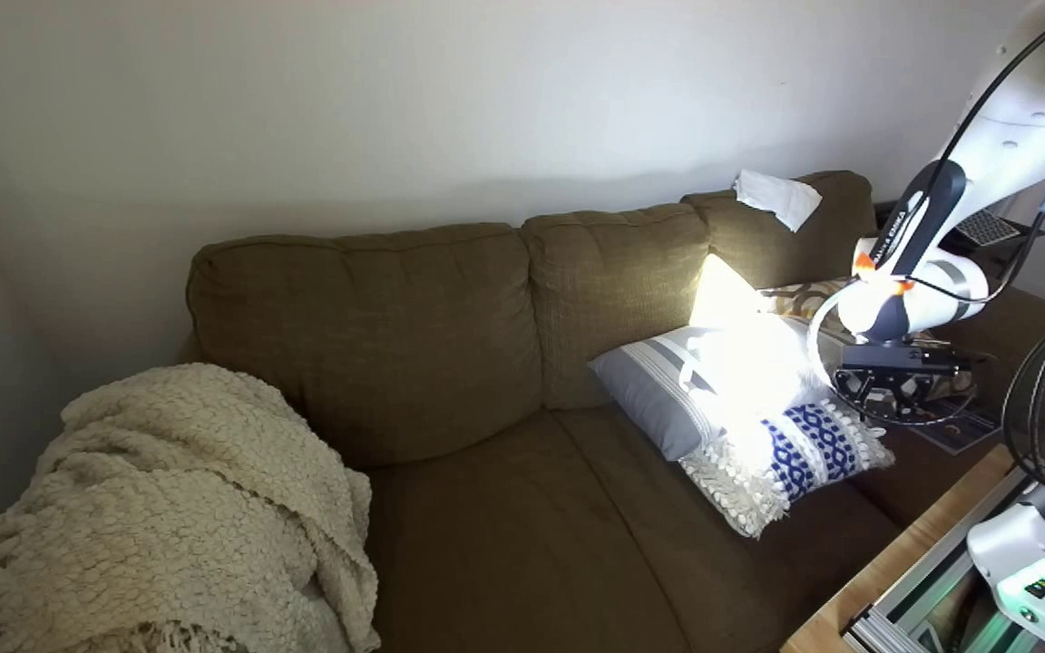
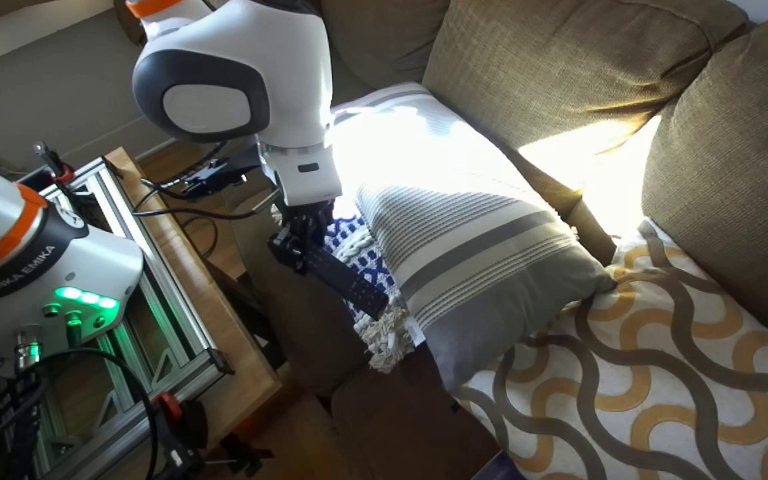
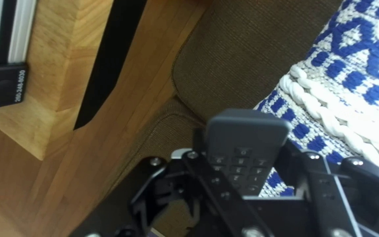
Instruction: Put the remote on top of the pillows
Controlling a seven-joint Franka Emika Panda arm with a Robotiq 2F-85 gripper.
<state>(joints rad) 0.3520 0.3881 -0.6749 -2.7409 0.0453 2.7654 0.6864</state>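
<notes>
In the wrist view we see the hand [image 3: 243, 148] pinching the remote [image 3: 247, 133] by its sides, parted only by the remote's width, with the blue-and-white pillow [image 3: 341, 98] near it, though we cannot tell whether they touch.

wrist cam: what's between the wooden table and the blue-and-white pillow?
In the wrist view, going from the wooden table to the blue-and-white pillow: a black strip, wooden floor, then brown sofa seat.
</notes>
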